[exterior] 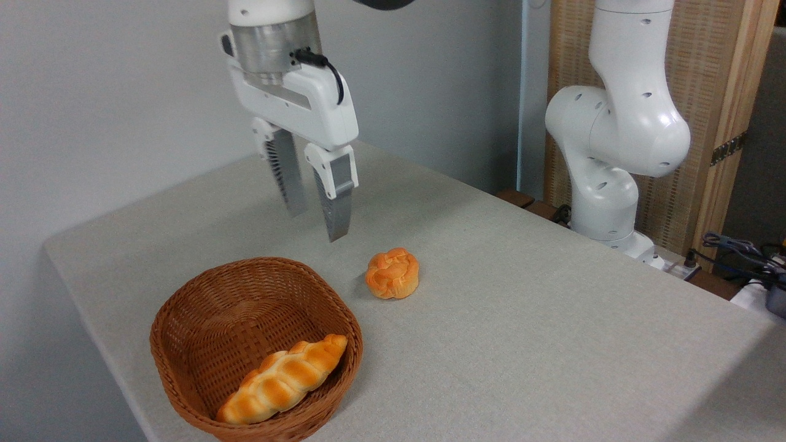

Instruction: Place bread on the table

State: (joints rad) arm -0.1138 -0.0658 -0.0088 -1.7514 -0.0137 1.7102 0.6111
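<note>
Bread (392, 273) is sitting on the bench (540, 319), below and right of the fingers (315, 219), which are hanging parted and gripping nothing (braided loaf (282, 379) lying in the basket (184, 325) beneath).

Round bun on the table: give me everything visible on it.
The bun is small, round and orange-golden, with a knotted, lumpy top and a paler underside edge; the surface looks glossy, like a soft or toy bread. It sits upright and flat on the grey-beige table, just right of and beyond the wicker basket, apart from its rim. Nothing but the table touches it. The gripper hangs open above and to its left, its fingers clear of it.
</note>
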